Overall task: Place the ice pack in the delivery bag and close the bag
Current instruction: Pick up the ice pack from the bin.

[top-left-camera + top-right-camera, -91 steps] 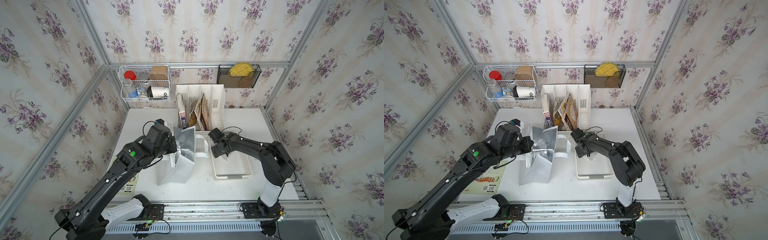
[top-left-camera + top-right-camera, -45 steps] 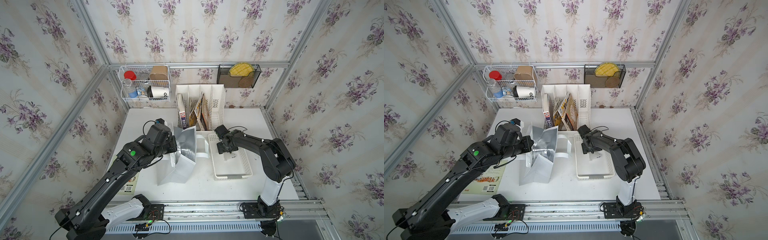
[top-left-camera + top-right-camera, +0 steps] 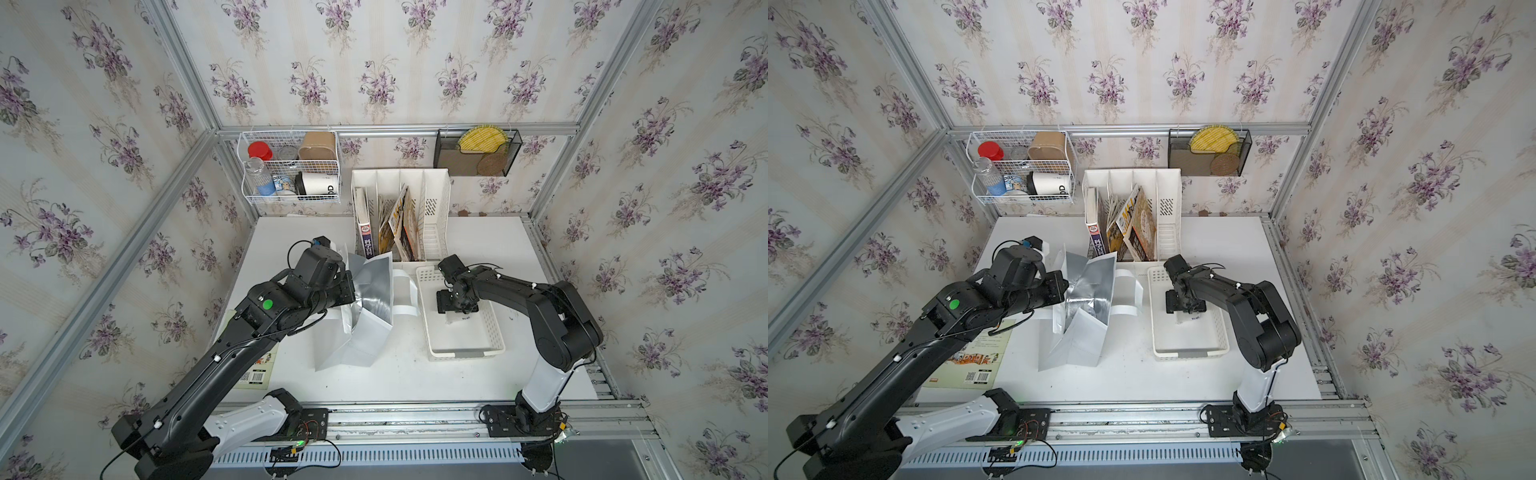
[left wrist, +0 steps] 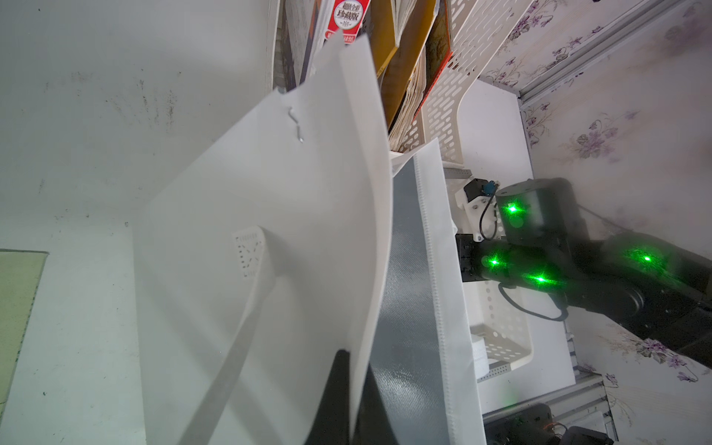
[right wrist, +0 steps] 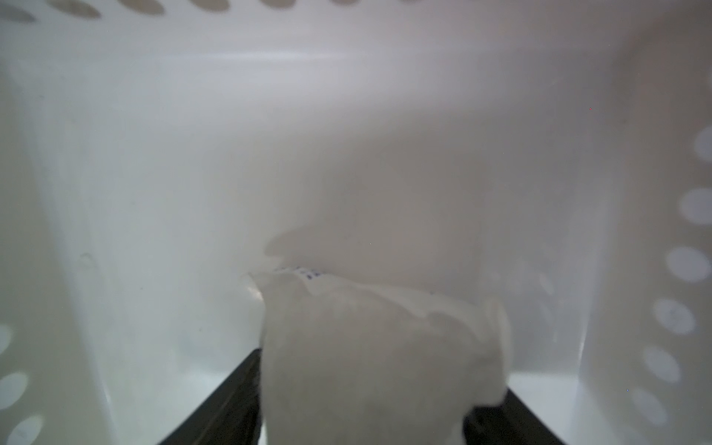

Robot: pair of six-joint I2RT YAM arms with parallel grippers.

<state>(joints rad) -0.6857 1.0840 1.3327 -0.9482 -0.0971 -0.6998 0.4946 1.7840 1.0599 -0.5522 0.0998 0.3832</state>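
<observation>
- Grasp step, judged: right gripper (image 5: 366, 408) jaws closing on the soft white pouch-shaped ice pack (image 5: 377, 346), blue print on it too blurred to read.
- Around that gripper: white perforated plastic basket (image 5: 674, 269).
- Next, likely: lift clear of the basket wall, carry leftward, release over the bag mouth.
- Left of that gripper: white soft delivery bag with silver foil lining (image 3: 370, 286), mouth open, wall clamped in the closed left gripper (image 4: 354, 400).
- Beyond both grippers: red round book label (image 4: 346, 15) reading "珍藏版"; farther, white paper cup (image 3: 320, 185) lettered "OD".
</observation>
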